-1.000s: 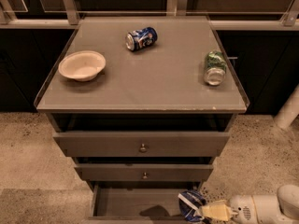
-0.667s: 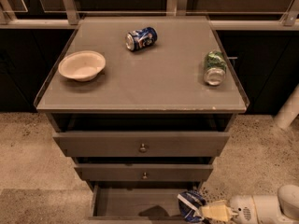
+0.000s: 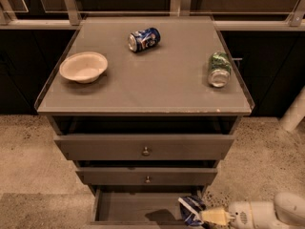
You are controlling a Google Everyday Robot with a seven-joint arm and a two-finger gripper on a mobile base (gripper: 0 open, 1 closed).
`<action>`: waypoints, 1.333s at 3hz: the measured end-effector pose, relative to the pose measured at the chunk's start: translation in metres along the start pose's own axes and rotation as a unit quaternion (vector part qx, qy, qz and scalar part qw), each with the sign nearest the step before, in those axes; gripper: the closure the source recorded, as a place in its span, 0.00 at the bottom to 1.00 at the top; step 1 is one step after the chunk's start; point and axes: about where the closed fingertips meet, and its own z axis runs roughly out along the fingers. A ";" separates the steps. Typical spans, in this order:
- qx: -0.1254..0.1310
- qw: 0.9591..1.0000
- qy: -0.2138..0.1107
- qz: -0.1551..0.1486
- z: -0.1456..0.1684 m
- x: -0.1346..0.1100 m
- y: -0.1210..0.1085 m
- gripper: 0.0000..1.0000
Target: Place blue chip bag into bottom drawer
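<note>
The blue chip bag (image 3: 192, 210), dark blue foil with white edges, hangs at the right end of the open bottom drawer (image 3: 128, 206), just above its flat grey floor, and casts a shadow there. My gripper (image 3: 206, 215) reaches in from the lower right on a white arm, its cream fingers (image 3: 214, 216) closed on the bag's right side. The drawer is pulled out below the two knobbed drawers.
On the cabinet top (image 3: 157, 85) lie a blue soda can (image 3: 143, 39) on its side, a green can (image 3: 219, 68) near the right edge and a cream bowl (image 3: 83, 67) at the left. A white post (image 3: 294, 111) stands at the right on the speckled floor.
</note>
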 end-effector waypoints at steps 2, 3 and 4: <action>0.026 0.999 -0.015 0.036 0.056 0.012 -0.089 1.00; 0.027 0.999 -0.015 0.038 0.059 0.014 -0.092 1.00; 0.027 0.999 -0.018 0.039 0.060 0.013 -0.094 1.00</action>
